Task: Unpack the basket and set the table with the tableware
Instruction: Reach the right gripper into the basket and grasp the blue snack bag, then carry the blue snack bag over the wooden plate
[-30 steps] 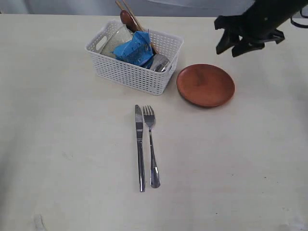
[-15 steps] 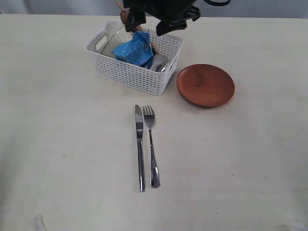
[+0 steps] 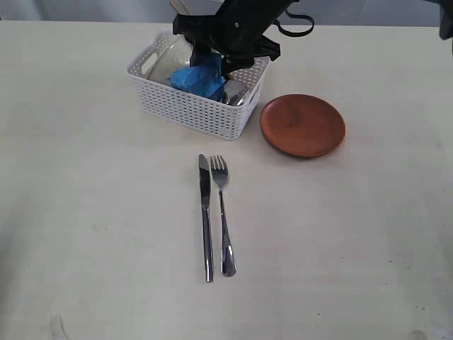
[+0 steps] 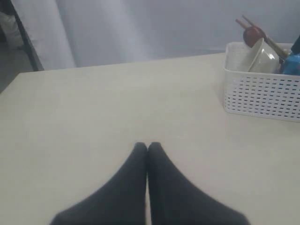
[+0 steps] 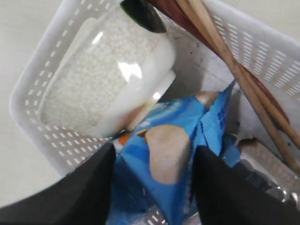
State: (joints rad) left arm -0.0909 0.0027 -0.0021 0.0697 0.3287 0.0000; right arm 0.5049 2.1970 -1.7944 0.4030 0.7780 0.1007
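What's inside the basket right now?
A tilted pale bowl, a blue chip bag, wooden chopsticks and part of a steel cup. The bag and right hand cover whatever lies beneath.

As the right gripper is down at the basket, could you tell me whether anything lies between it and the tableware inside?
Yes: the blue chip bag lies directly under the open right gripper, partly over the steel cup; the bowl beside it is uncovered.

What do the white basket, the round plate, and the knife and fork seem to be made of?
The basket looks like matte white plastic, judging by its moulded lattice walls. The plate is reddish-brown and smooth with a soft sheen; it may be wood or glazed ceramic, I cannot tell which. The knife and fork are polished metal, probably steel, with bright reflections.
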